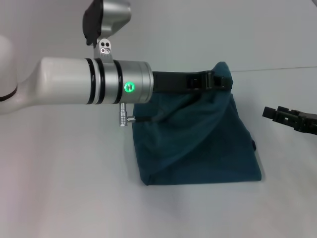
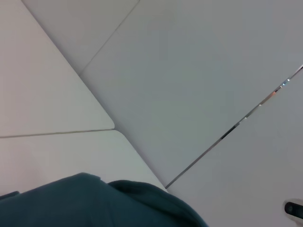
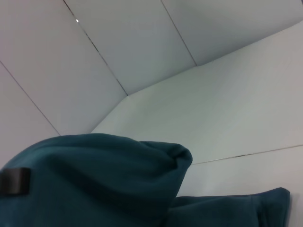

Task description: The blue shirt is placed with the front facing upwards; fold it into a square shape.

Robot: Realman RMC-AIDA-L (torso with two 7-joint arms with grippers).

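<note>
The blue shirt [image 1: 198,144] lies folded into a rough block on the white table, plain teal side showing, no lettering in view. Its far edge is pulled up into a peak. My left arm reaches across from the left, and my left gripper [image 1: 218,80] is shut on that raised far edge and holds it above the table. My right gripper [image 1: 272,113] is open and empty, just off the shirt's right side and apart from it. The cloth also fills the low part of the left wrist view [image 2: 94,203] and of the right wrist view [image 3: 94,179].
The white table [image 1: 64,188] runs all around the shirt, and its far edge [image 1: 277,69] passes behind the raised cloth. Pale wall panels show in both wrist views. A black gripper fingertip shows in front of the cloth in the right wrist view.
</note>
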